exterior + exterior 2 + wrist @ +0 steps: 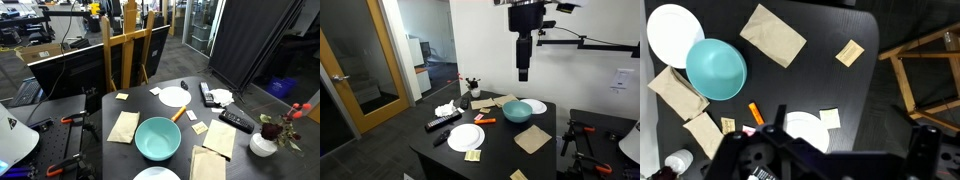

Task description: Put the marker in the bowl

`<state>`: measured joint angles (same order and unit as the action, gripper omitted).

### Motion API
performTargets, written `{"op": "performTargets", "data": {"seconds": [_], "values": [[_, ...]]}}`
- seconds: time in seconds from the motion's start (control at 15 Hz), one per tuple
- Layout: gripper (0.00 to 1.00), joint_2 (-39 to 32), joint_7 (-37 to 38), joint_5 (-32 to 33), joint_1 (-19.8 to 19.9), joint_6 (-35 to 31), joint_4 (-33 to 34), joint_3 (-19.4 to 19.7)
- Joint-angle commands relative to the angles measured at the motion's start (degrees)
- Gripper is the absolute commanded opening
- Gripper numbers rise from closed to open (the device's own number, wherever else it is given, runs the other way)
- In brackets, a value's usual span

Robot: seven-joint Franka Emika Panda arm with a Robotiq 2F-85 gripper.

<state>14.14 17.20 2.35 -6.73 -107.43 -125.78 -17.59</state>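
Observation:
The short orange marker (179, 114) lies on the black table between the teal bowl (157, 138) and a flat white disc (173, 97). In an exterior view the marker (486, 120) lies left of the bowl (517, 111). My gripper (523, 70) hangs high above the table, roughly over its edge near the easel, touching nothing. In the wrist view the bowl (716, 68) is at upper left and the marker (756, 113) is just below it. The gripper (825, 152) fills the bottom edge, its fingers spread apart and empty.
A white plate (157, 175) sits by the bowl. Brown napkins (123, 126) and small sticky notes lie about. Black remotes (237, 121) and a flower vase (265, 140) stand at one end. A wooden easel (125, 45) stands beside the table.

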Motion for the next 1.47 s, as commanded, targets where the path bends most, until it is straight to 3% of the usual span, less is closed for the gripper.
{"op": "performTargets", "data": {"seconds": [0.0,0.53,1.0,1.4], "values": [[1.0,-2.59,-0.01,5.83,-0.25,-6.47,-0.22,1.37],[1.0,-15.85,-9.75,5.99,0.9,-23.06,2.61,8.63],[1.0,-24.89,-24.14,2.96,2.79,-26.95,5.72,12.4],[1.0,-29.86,-30.81,0.26,6.07,-31.14,5.74,13.71]]}}
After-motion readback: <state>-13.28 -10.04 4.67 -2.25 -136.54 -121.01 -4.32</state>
